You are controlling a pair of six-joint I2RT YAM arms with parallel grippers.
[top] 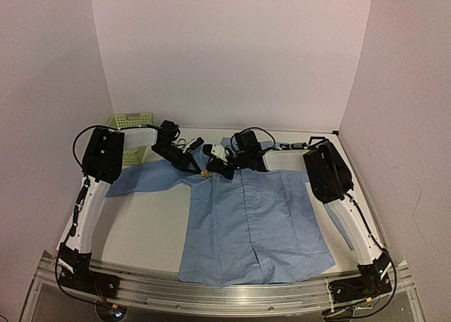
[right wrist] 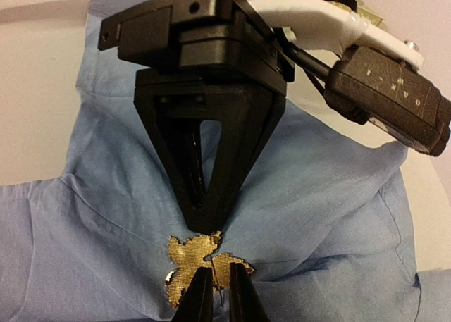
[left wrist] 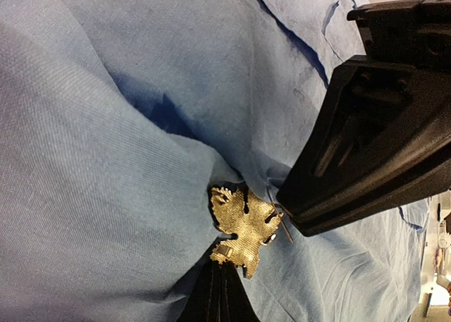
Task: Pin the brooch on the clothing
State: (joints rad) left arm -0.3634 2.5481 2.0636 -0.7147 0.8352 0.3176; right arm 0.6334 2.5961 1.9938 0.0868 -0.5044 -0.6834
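1. Your left arm [top: 137, 137] climbs from its base to a high elbow. Its forearm then runs right, with the wrist tipped down at the shirt [top: 246, 223].
2. Your right arm [top: 285, 160] is posed the opposite way, forearm running left. The two wrists meet nose to nose near the collar.
3. Left jaws: pressed together to a point. The tip touches the brooch [right wrist: 201, 262] where the cloth bunches, and you can't tell which of the two is pinched.
4. Right jaws: narrow, a slim gap straddling the brooch's thin pin at the opposite edge. You can't tell whether they grip.
5. The gold brooch lies on the shirt between both tips. The shirt is spread on the bench [top: 148, 223].
6. The pale lettering on the left wrist's black block [right wrist: 391, 96] is too blurred to read.
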